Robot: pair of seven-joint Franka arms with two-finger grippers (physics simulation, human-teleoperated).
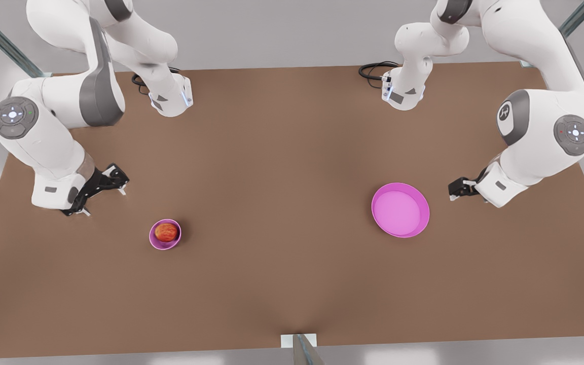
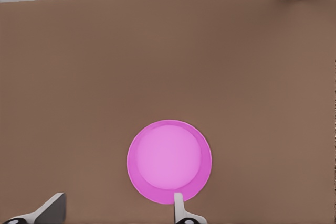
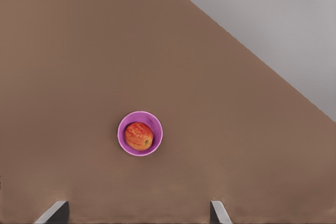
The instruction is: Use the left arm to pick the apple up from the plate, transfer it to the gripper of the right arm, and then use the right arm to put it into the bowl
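Nearest the lens, at 6 o'clock in the front view: a short grey metal post [image 1: 302, 350] at the edge of the flat brown tabletop [image 1: 292, 152], cut off by the frame.

At the front view's left, the right arm's small black two-finger gripper [image 1: 104, 202], high over the table, fingers spread, nothing between them. In the right wrist view, both pale fingertips [image 3: 55, 212] set wide apart, only their ends in frame.

At 4 o'clock from that gripper, near but not touching: the small deep pink-purple bowl [image 1: 166, 246], at 8 o'clock from the table's centre. Inside it, the small round red-orange apple [image 1: 166, 232], resting on the bowl's floor and taking up most of it; same pairing in the right wrist view, apple [image 3: 139, 136] in bowl [image 3: 155, 121].

At 3 o'clock from centre: the wide shallow magenta plate [image 1: 398, 210], bare; bare again in the left wrist view [image 2: 168, 161].

At 3 o'clock from the plate, just beside its rim: the left arm's black gripper [image 1: 455, 192], fingers [image 2: 52, 209] parted, holding nothing.

Judged from this layout: pick, handover and drop already accomplished, apple where the task wants it. Next move likely no more than pulling both arms clear, avoiding a nudge to the bowl.

Hard to make out: the left gripper's linkage, partly masked by its white wrist; upper arm links cropped at 12 o'clock.
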